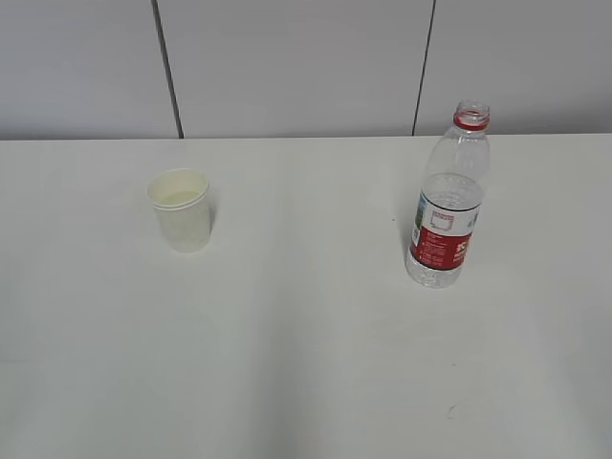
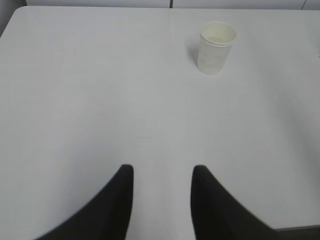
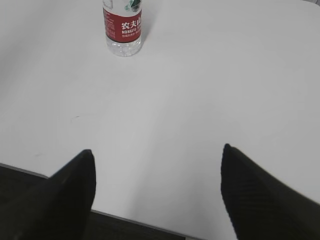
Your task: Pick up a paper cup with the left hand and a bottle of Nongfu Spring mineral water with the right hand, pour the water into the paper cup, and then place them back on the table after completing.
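In the left wrist view we see the left hand (image 2: 162,172) at the bottom edge, fingers parted with a narrow gap and holding nothing. The cup (image 2: 216,47) stands upright well apart from it, upper right of that frame, on the table (image 2: 100,90).

In the right wrist view the right hand (image 3: 157,155) is spread wide and empty at the bottom; the bottle (image 3: 122,27) stands at the top left, only its red label and base in frame.

Only the exterior view shows both things whole: cup (image 1: 180,209) left of centre, bottle (image 1: 448,196) at right, uncapped, upright. We see neither hand there.
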`<state>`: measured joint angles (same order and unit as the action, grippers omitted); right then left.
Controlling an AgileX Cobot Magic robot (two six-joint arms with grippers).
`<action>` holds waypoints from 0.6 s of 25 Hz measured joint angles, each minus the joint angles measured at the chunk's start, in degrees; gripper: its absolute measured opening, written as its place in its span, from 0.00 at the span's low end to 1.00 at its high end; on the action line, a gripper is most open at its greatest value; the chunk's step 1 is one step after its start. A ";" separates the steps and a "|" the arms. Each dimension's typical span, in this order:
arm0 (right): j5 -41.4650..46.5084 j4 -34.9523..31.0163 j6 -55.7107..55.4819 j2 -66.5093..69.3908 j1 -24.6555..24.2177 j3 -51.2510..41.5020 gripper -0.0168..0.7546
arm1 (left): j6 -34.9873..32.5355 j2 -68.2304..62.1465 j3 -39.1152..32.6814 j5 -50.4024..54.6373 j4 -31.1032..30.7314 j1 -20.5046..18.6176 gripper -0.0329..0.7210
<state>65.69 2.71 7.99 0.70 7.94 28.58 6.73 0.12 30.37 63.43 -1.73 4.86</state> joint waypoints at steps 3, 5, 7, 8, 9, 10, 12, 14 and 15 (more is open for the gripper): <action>0.00 0.00 0.00 -1.43 0.00 0.00 0.76 | 0.00 0.00 0.00 0.00 0.00 -0.05 0.37; 0.00 0.00 0.00 -1.66 0.00 0.00 0.76 | 0.00 0.00 0.00 0.00 0.00 -0.05 0.37; 0.00 0.00 0.00 -1.70 0.00 0.00 0.76 | 0.00 0.00 0.00 -0.07 0.00 -0.05 0.37; 0.00 0.03 -0.10 -1.70 -0.13 0.00 0.76 | 0.00 0.00 0.00 -0.07 0.00 -0.05 0.37; 0.00 0.14 -0.10 -1.70 -0.36 0.00 0.76 | 0.00 0.00 0.00 -0.07 0.00 -0.05 0.37; 0.00 0.14 -0.22 -1.70 -0.76 0.00 0.76 | 0.00 0.00 0.00 -0.07 0.00 -0.05 0.37; 0.00 0.14 -0.21 -1.70 -2.59 0.00 0.76 | 0.00 0.00 0.00 -0.07 0.00 -0.05 0.37; 0.00 0.14 -0.32 -1.70 -4.37 0.00 0.76 | 0.00 0.00 0.00 -0.07 0.00 -0.05 0.37; 0.00 0.14 -0.32 -1.70 -4.84 0.00 0.76 | 0.00 0.00 0.00 -0.07 0.00 -0.05 0.37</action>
<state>65.69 2.85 7.67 -0.99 3.11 28.58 6.73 0.12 30.37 63.36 -1.73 4.81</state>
